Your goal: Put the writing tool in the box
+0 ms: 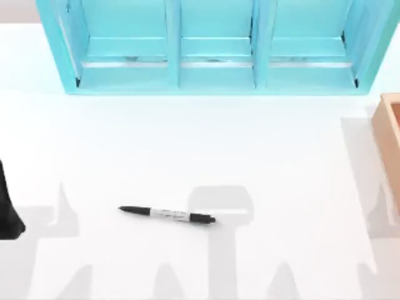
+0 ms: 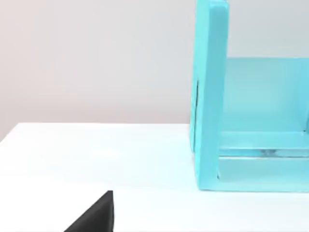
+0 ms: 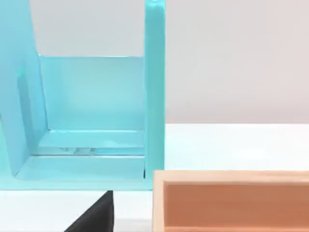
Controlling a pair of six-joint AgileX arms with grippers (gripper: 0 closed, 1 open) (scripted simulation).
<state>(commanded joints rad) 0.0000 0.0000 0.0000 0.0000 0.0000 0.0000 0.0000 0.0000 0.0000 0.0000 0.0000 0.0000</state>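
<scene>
Lying flat on the white worktop [image 1: 187, 144], the writing tool [image 1: 167, 215] sits near the front middle, untouched, well apart from the box [image 1: 389, 128] at the right edge. My left arm [image 1: 9, 206] is parked at the left edge; whether either gripper is open I cannot tell. Being slim and round, the pen could roll from a skewed pinch, and the carry risks clipping the box's thick wall or straying toward the turquoise shelf unit [image 1: 212, 50].
</scene>
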